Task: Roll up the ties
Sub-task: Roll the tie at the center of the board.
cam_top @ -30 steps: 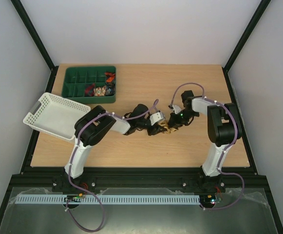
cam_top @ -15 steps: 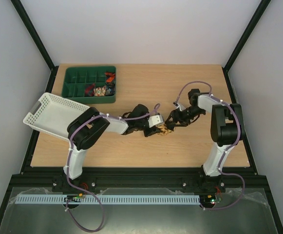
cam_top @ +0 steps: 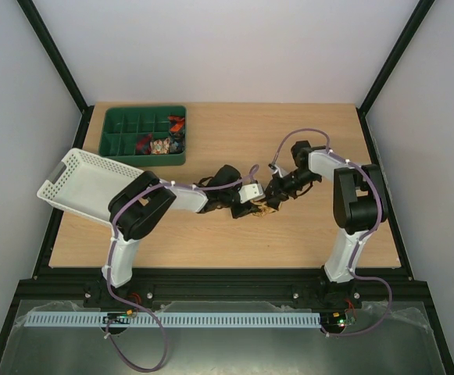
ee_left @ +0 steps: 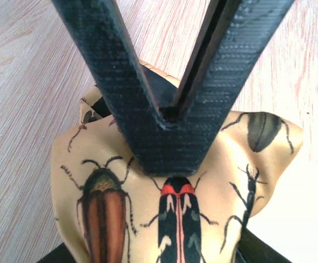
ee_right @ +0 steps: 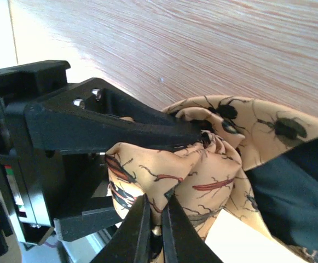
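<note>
tie (ee_right: 202, 164): judged soft, light, slippery, easily unrolled | left gripper (ee_left: 169, 129): jaws open around the bundle | right gripper (ee_right: 154, 222): jaws pinched on a fold | grip advised across whole coil

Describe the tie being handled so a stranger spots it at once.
Find the middle of the wooden table, where the left gripper and right gripper meet. The right one pinches a bunched tan-gold tie printed with beetles, unlike bundles in the green tray.

Left end effector (cam_top: 252, 209) at tan tie (cam_top: 264, 208); right end effector (cam_top: 274, 200) opposite.
</note>
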`<state>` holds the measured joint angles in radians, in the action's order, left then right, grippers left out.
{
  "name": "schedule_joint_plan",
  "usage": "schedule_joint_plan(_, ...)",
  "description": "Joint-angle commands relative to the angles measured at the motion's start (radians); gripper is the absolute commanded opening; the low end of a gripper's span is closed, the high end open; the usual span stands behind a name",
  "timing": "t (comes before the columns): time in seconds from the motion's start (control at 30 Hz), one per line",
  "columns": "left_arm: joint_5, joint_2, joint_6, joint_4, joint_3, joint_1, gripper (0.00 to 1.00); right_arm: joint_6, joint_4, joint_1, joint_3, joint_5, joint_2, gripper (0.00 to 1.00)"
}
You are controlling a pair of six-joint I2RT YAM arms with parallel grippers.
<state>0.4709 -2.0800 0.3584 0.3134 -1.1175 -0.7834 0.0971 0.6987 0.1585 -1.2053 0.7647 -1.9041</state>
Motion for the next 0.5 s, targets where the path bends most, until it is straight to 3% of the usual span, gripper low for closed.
schedule_joint_plan(0.0,-0.010,-0.055,0.004,-0.159,0.000,0.002,0.38,0.031,-0.012,-0.007,0.008,-0.177,-0.051,0.01)
schedule_joint_plan(0.13,0.070,-0.039,-0.031,-0.091,-0.021,0.006,0.56,0.054,-0.042,-0.023,0.037,-0.244,-0.050,0.02)
schedule_joint_plan(0.23,0.106,-0.049,-0.073,-0.025,-0.048,0.003,0.62,0.063,-0.071,-0.038,0.066,-0.304,-0.055,0.01)
schedule_joint_plan(0.37,0.126,-0.091,-0.104,0.028,-0.097,-0.013,0.64,0.047,-0.110,-0.058,0.086,-0.350,-0.061,0.01)
schedule_joint_plan(0.47,0.126,-0.120,-0.114,0.065,-0.110,-0.024,0.61,0.025,-0.130,-0.059,0.080,-0.347,-0.076,0.01)
